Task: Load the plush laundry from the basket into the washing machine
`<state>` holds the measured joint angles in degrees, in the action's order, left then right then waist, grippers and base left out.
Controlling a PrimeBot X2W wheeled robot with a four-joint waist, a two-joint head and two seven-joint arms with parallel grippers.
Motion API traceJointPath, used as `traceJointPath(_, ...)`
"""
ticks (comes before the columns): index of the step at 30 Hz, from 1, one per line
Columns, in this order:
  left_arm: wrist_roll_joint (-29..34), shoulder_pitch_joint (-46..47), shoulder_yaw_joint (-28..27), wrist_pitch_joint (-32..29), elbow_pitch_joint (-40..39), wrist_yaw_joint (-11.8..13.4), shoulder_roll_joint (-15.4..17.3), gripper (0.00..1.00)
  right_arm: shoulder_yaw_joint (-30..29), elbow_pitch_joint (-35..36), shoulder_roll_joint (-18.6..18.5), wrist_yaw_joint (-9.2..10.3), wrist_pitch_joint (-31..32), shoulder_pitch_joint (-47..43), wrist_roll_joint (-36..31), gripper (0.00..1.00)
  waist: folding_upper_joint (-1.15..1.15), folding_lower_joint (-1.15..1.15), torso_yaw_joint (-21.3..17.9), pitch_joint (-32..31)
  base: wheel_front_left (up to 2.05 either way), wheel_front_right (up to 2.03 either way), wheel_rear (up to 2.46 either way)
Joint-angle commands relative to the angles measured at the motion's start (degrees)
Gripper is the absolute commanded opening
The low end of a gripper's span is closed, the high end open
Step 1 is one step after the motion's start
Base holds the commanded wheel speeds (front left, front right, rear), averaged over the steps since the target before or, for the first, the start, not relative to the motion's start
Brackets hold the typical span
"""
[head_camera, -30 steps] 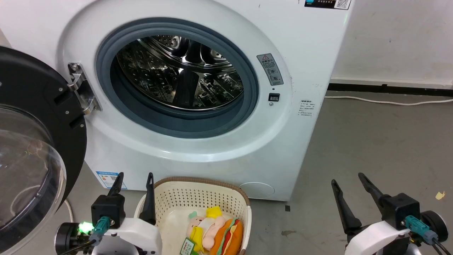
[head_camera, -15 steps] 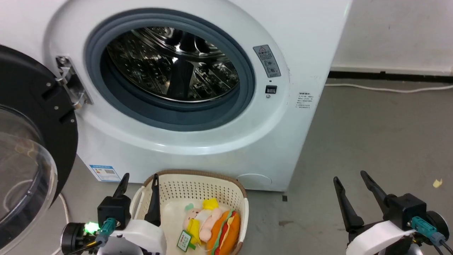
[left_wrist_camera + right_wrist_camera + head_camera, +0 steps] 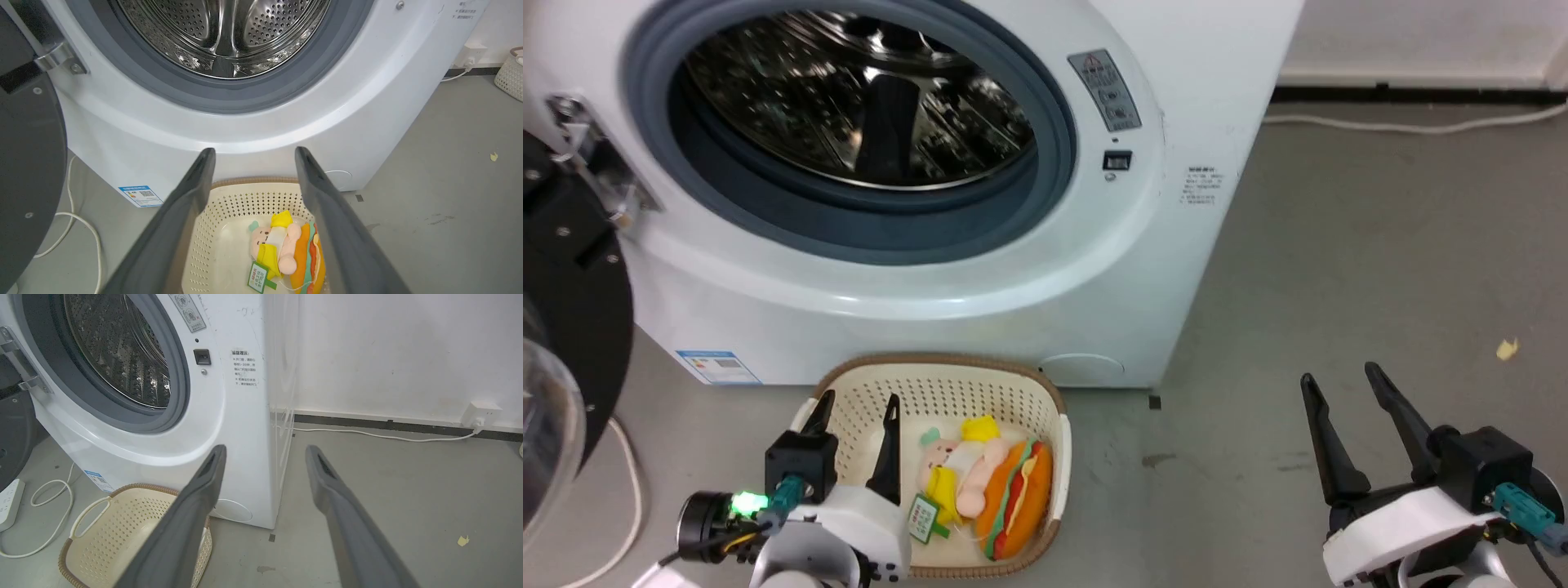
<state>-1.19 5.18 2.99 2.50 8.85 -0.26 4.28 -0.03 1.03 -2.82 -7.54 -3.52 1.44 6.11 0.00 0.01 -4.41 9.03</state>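
The plush laundry lies in the cream basket on the floor before the washing machine: a pink doll in yellow with a green tag, beside an orange hot dog plush. The left wrist view shows the same bundle in the basket. The washer's door hangs open at the left and the steel drum is bare. My left gripper is open over the basket's left side, above the plush. Over the floor to the right, my right gripper is open and holds nothing.
A white cable trails on the floor at the left, and a power strip lies there too. Another cord runs along the wall to a socket. Grey floor stretches right of the washer.
The head camera has tilted down and shifted, so washer and basket sit higher in the picture. My left gripper now stands over the basket's left side. Both grippers stay open.
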Motion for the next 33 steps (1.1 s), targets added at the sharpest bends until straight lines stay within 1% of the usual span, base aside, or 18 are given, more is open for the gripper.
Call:
traceJointPath(1, -0.2, 1.5, 0.4, -0.2, 1.2, -0.5, 0.4, 1.0, 0.1, 0.5, 0.0, 0.01, -0.6, 1.0, 0.8, 1.0, 0.0, -0.01, -0.9, 1.4, 0.0, 0.0, 0.0)
traceJointPath(11, -0.7, 6.4, 2.8, -2.8, 8.5, -2.0, 2.3, 1.0, 0.9, 0.9, 0.0, 0.02, -1.8, 2.7, 3.6, 1.0, 0.0, -0.01, -3.2, 6.8, 0.0, 0.0, 0.0)
traceJointPath(15, -2.3, 8.2, 4.2, -4.3, 11.7, -2.4, 2.9, 1.0, 1.3, 1.2, 0.0, 0.02, -2.3, 3.3, 4.7, 1.0, 0.0, -0.01, -4.3, 9.0, 0.0, 0.0, 0.0)
traceJointPath(30, -6.3, 15.9, 9.4, -7.6, 22.0, -3.3, 7.7, 1.0, 2.7, 2.3, 0.0, 0.03, -4.1, 5.7, 8.7, 1.0, 0.0, -0.01, -8.1, 18.0, 0.0, 0.0, 0.0)
traceJointPath(33, -7.6, 17.6, 9.7, -8.5, 24.1, -3.5, 7.9, 1.0, 2.8, 2.7, 0.0, 0.03, -4.4, 6.0, 9.5, 1.0, 0.0, -0.01, -8.5, 19.7, 0.0, 0.0, 0.0)
